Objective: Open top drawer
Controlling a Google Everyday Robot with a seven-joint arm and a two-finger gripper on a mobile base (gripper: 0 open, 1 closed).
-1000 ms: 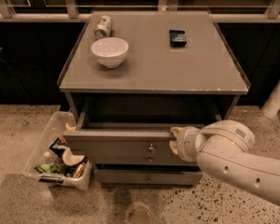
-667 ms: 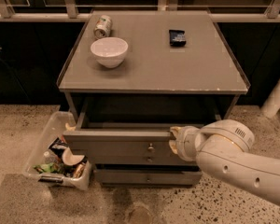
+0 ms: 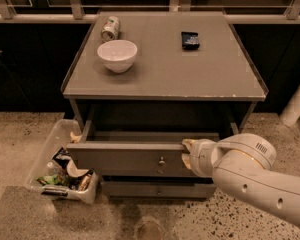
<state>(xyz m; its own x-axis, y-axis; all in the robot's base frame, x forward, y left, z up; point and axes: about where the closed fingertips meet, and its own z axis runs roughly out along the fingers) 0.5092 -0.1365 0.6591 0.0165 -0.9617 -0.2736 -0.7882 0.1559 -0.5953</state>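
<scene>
The top drawer (image 3: 121, 159) of the grey cabinet (image 3: 165, 79) stands pulled out toward the near side, with its front well forward of the cabinet frame and a dark gap open behind it. Its small round knob (image 3: 161, 161) sits at the centre of the front.

The gripper (image 3: 186, 152) is at the drawer front, just right of the knob, against the upper edge of the front. Jaw state: cannot be told from this view. The white arm (image 3: 260, 179) enters from the near right.

A lower drawer (image 3: 150, 189) is under the open one, set further back.

On the cabinet top:
- a white bowl (image 3: 117, 55), left of centre;
- a can (image 3: 110, 28) on its side, just beyond the bowl at the far left;
- a small dark packet (image 3: 190, 40), far right of centre.

On the speckled floor (image 3: 20, 134), left of the cabinet, a clear bin (image 3: 54, 140) holds mixed rubbish.
</scene>
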